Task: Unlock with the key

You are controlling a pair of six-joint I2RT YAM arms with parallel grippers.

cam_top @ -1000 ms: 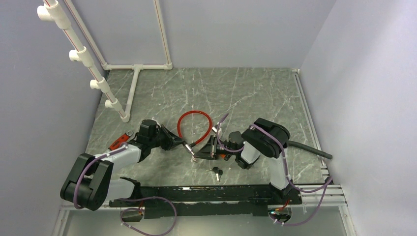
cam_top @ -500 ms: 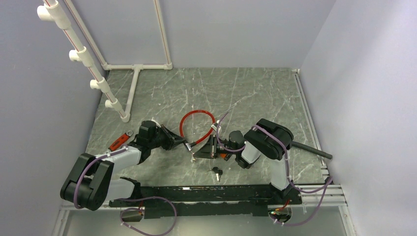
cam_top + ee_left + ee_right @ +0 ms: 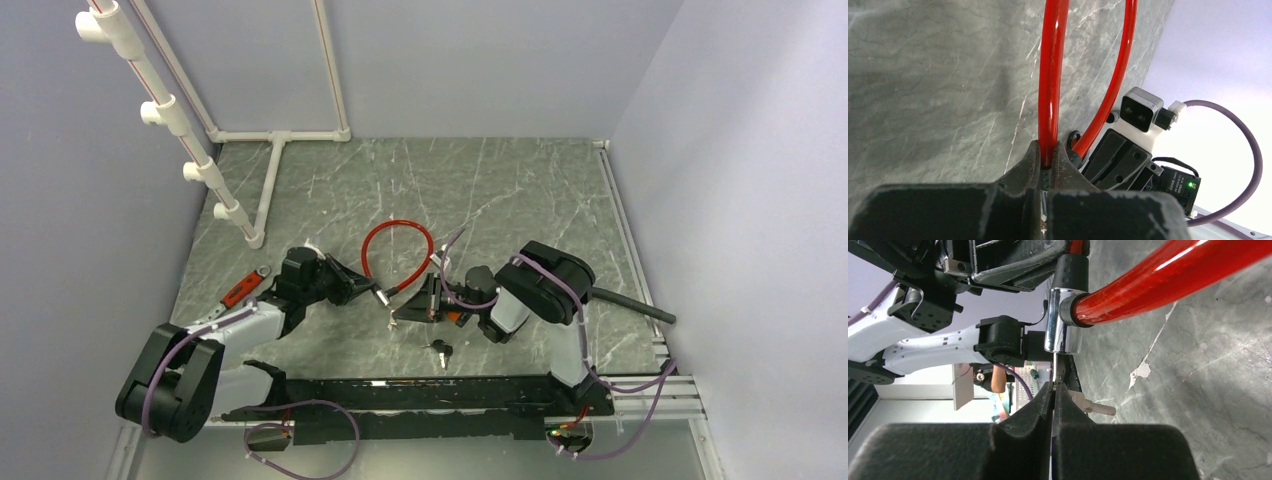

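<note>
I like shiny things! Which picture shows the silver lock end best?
The right wrist view: the silver lock end is big and sharp, with the red cable going in and the key under it. The top view shows it only as a tiny glint. The left wrist view doesn't show it, only cable.

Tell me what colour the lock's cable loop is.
The cable loop is glossy red, clearest in the left wrist view.

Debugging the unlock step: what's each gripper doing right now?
Left gripper: closed on the cable.
Right gripper: closed on the key, at the lock.
</note>
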